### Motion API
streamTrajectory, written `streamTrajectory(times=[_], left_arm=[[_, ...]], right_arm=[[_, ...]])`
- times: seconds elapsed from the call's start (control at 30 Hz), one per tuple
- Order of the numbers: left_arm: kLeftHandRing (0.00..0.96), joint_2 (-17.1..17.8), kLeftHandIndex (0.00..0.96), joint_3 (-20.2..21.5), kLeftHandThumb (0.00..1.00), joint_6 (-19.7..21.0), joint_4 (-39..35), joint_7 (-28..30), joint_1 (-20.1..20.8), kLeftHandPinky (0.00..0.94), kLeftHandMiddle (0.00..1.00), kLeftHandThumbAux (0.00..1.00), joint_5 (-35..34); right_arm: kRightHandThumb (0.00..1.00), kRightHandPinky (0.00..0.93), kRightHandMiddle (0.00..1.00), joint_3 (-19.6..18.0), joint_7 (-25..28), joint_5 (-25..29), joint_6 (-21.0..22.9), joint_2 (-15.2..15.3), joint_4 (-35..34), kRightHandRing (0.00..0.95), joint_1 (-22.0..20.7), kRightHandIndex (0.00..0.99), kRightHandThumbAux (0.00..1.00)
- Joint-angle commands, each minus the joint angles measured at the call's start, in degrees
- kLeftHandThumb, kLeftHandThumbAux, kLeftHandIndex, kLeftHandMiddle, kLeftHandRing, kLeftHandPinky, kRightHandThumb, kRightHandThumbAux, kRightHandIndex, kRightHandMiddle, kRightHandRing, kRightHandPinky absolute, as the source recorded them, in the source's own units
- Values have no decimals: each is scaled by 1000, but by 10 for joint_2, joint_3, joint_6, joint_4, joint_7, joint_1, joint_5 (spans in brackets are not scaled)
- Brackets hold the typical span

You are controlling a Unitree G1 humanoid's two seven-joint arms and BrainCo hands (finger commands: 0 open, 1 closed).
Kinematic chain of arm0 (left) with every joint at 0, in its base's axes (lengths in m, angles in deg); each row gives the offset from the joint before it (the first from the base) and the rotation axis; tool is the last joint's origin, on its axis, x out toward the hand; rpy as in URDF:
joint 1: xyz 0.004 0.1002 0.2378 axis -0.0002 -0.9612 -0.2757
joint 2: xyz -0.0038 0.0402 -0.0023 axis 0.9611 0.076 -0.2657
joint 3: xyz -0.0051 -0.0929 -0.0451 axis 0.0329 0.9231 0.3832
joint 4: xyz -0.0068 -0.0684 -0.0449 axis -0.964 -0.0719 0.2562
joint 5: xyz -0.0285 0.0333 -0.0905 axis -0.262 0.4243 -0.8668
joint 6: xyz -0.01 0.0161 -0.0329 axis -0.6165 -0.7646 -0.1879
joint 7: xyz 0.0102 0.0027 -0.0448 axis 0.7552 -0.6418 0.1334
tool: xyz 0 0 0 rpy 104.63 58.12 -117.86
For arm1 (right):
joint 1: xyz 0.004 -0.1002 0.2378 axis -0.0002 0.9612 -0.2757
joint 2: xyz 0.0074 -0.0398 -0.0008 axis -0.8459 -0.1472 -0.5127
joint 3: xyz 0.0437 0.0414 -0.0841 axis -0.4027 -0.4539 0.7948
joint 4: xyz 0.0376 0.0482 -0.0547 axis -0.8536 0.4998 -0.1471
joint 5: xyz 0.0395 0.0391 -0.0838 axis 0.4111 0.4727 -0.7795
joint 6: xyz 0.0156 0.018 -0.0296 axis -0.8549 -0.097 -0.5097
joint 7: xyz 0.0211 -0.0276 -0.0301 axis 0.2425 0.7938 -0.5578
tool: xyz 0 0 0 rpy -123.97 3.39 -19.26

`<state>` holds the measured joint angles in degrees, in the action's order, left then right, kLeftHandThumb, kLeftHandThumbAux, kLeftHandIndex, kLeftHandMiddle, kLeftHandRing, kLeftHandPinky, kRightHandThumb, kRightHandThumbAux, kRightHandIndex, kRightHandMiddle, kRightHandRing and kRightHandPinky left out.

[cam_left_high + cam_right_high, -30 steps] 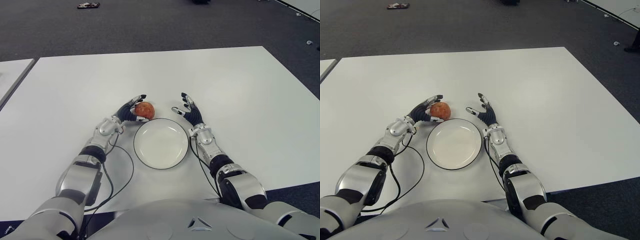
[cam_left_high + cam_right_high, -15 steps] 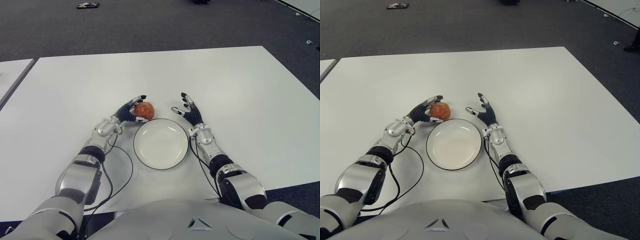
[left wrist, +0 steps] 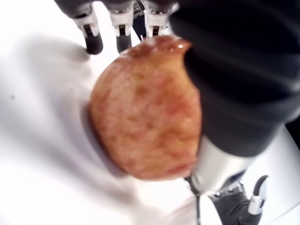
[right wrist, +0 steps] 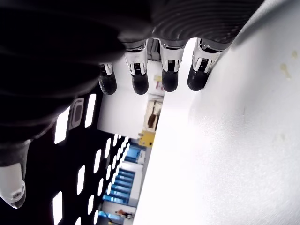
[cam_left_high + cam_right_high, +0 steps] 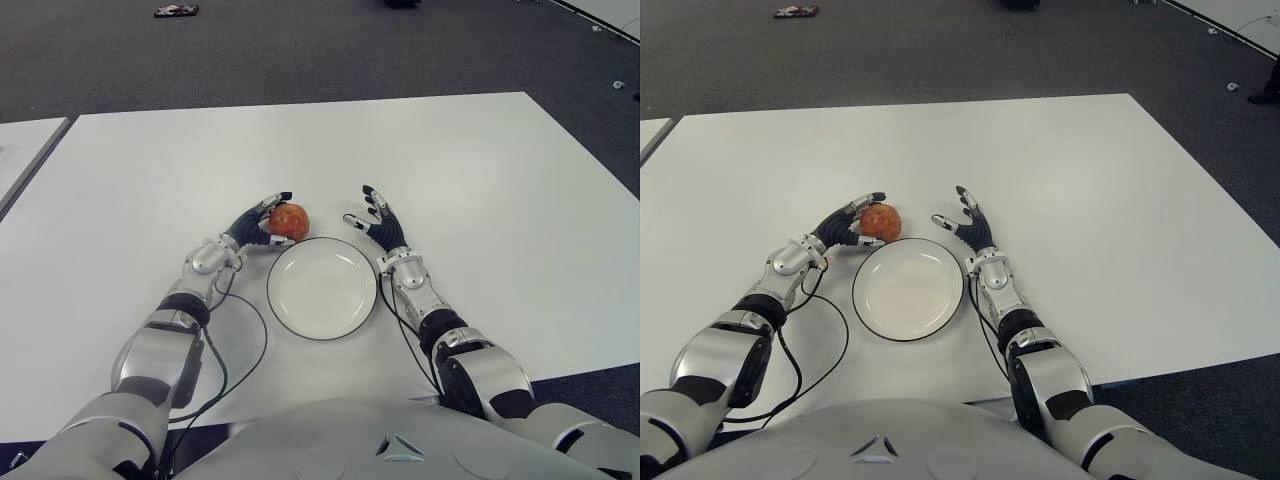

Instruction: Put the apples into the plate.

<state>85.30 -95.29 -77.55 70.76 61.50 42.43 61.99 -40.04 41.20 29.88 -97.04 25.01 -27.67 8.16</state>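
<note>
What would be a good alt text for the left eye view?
The robot's left hand is open around a red apple on the white table, just beyond an empty white plate. The right hand shows open beside the plate's right rim.

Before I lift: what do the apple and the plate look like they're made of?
Apple, between the left hand's open fingers: mottled red-yellow matte skin, real or a good replica. Plate: smooth glossy white with dark rim, likely ceramic or melamine. Right hand idles open beside it.

An office-like lab room — a broad white rectangular table [image 5: 480, 170] beyond the hands, dark grey carpet floor [image 5: 300, 50] past it, another white table's edge [image 5: 25, 150] leftward.
</note>
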Motion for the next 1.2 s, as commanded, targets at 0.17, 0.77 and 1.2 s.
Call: streamTrajectory(times=[0.17,0.77,1.2], left_arm=[[0,2,0,-22,45,20,14,-55,0,0,0,310,45],[696,-10,424,-53,691,67,12,-179,2,752,684,663,96],[800,-18,447,-55,731,71,20,-214,4,808,797,675,94]], right_arm=[[50,4,0,3,10,-2,25,0,13,0,20,0,549],[53,11,0,0,9,1,25,0,10,0,23,0,570],[60,16,0,-4,8,2,26,-3,6,0,27,0,585]])
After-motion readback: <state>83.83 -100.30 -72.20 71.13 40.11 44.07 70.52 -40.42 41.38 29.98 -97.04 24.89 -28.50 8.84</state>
